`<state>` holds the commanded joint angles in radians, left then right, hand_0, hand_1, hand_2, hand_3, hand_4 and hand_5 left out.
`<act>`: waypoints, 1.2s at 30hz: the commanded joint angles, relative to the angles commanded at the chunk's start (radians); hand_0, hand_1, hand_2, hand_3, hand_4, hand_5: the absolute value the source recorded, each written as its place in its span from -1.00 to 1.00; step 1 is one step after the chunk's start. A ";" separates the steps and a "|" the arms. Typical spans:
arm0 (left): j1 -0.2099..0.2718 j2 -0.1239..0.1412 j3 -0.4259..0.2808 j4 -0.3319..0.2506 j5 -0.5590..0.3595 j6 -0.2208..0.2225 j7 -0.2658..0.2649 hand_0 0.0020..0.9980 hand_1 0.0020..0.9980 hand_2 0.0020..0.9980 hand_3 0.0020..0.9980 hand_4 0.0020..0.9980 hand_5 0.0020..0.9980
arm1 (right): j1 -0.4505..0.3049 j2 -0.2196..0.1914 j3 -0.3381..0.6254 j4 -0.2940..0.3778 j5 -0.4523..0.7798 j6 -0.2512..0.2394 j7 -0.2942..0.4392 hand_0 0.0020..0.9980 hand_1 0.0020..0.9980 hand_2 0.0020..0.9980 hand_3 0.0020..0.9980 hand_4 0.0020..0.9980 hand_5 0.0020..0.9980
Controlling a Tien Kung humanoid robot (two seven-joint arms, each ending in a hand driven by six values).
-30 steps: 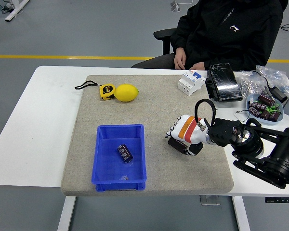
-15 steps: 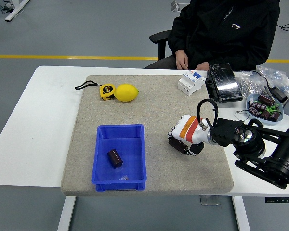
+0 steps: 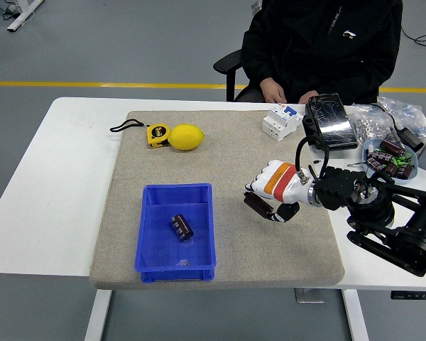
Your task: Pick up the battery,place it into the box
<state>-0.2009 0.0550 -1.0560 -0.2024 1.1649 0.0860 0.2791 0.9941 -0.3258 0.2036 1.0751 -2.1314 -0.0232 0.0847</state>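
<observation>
A dark cylindrical battery [image 3: 182, 228] lies inside the blue box [image 3: 150, 245] at the front left of the grey mat. My right hand [image 3: 264, 202], white with an orange band, hovers over the mat to the right of the box. Its fingers are loosely curled and hold another dark battery. The left arm is out of view.
A yellow lemon [image 3: 187, 137] and a yellow tape measure [image 3: 157, 134] lie at the mat's back left. A white breaker [image 3: 282, 121], a black device [image 3: 329, 122] and a bowl of batteries [image 3: 390, 160] stand at the back right. A seated person's hands [image 3: 275, 91] rest at the far edge.
The battery has rolled about inside the box and now lies near its middle. My right hand has lifted slightly. The person has shifted left.
</observation>
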 joint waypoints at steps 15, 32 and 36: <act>0.003 0.002 0.001 0.000 0.002 -0.002 0.000 0.44 0.40 0.32 0.17 0.26 0.08 | -0.043 -0.012 0.142 0.156 0.231 -0.040 -0.052 0.02 -0.02 0.13 0.12 0.28 -0.59; 0.013 0.004 -0.024 -0.001 0.036 -0.004 0.007 0.45 0.40 0.32 0.17 0.27 0.08 | -0.062 0.073 0.034 0.216 0.567 -0.099 -0.128 0.05 0.01 0.14 0.14 0.31 -0.58; 0.013 0.004 -0.027 -0.001 0.041 -0.004 0.007 0.45 0.40 0.32 0.17 0.27 0.08 | -0.063 0.096 0.019 0.202 0.591 -0.109 -0.144 0.11 0.07 0.17 0.15 0.34 -0.56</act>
<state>-0.1877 0.0591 -1.0827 -0.2033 1.2064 0.0816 0.2862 0.9311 -0.2295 0.2222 1.2776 -1.5406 -0.1318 -0.0592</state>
